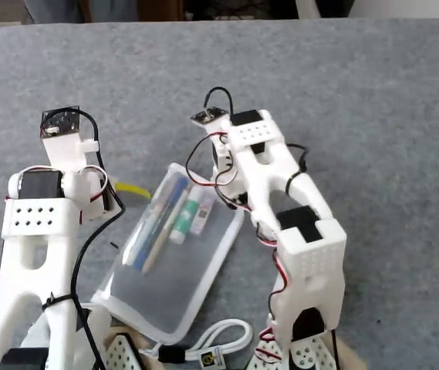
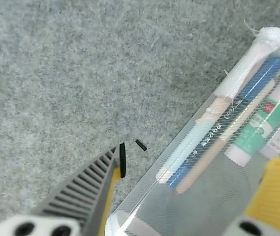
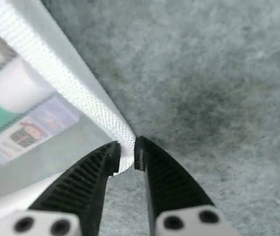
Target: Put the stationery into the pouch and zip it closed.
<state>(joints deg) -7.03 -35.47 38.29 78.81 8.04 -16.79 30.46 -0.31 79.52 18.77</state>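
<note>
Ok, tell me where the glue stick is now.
In the high view, the glue stick lies inside the clear pouch mid-table, between the pens and a small labelled item.

Looks like a small robotics lab or hobby setup; grey felt-like surface (image 1: 373,92), two white plastic arms (image 1: 296,200) with exposed wires (image 1: 88,245) at its edge.

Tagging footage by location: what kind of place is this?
Probably a robotics test bench: white plastic left arm, white plastic right arm, grey felt-covered table, clear plastic pouch holding pens.
</note>
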